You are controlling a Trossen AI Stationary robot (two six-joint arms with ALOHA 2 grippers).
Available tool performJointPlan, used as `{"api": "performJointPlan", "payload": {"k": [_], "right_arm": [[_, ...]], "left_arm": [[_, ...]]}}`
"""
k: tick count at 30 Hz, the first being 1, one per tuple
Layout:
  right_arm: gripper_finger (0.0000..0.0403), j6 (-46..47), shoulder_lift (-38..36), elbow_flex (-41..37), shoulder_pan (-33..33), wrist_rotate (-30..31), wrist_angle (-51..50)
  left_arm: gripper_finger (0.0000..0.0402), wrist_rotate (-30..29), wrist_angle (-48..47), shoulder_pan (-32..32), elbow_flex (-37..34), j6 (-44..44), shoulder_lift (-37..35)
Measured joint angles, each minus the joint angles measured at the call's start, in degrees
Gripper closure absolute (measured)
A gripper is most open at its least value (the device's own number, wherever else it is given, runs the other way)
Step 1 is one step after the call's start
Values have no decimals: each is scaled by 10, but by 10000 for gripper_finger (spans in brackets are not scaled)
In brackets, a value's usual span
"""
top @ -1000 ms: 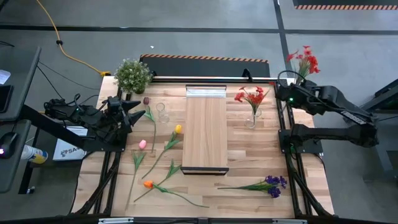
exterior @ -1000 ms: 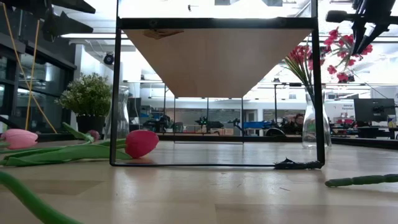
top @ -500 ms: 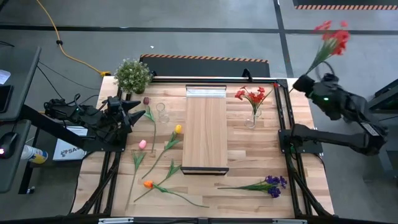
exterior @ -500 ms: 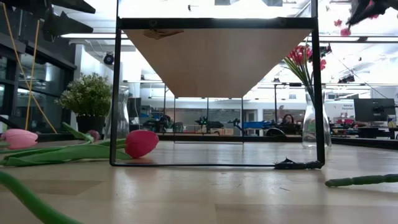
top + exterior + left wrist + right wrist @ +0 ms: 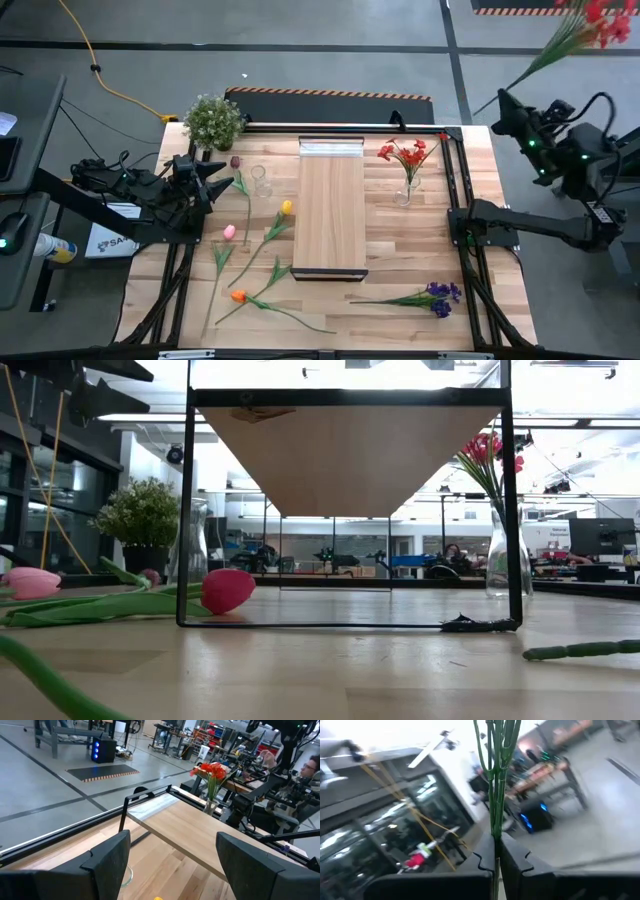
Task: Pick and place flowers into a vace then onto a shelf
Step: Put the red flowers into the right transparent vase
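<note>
Beyond the table's far right corner, the right gripper was raised off the tabletop, its fingers pinched tight on a red flower stem. Other red flowers stood in a glass vase beside the shelf. At the table's left edge, the left gripper waited wide open, holding nothing.

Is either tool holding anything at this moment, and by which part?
The right tool is shut on the green stems of a red artificial flower bunch, low on the stems. The left tool holds nothing.
</note>
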Motion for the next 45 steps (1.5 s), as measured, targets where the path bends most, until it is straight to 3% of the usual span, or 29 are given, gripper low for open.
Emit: {"api": "performJointPlan", "payload": {"k": [8, 16, 30, 45], "right_arm": [[403, -25, 2, 0, 0, -84, -19], [403, -11, 2, 0, 0, -158, -119], [403, 7, -16, 0, 0, -171, -261], [403, 35, -101, -86, 0, -205, -258]], "left_arm": [[76, 2, 0, 0, 0, 0, 0], [76, 2, 0, 0, 0, 0, 0], [76, 2, 0, 0, 0, 0, 0], [76, -1, 0, 0, 0, -28, 0]]}}
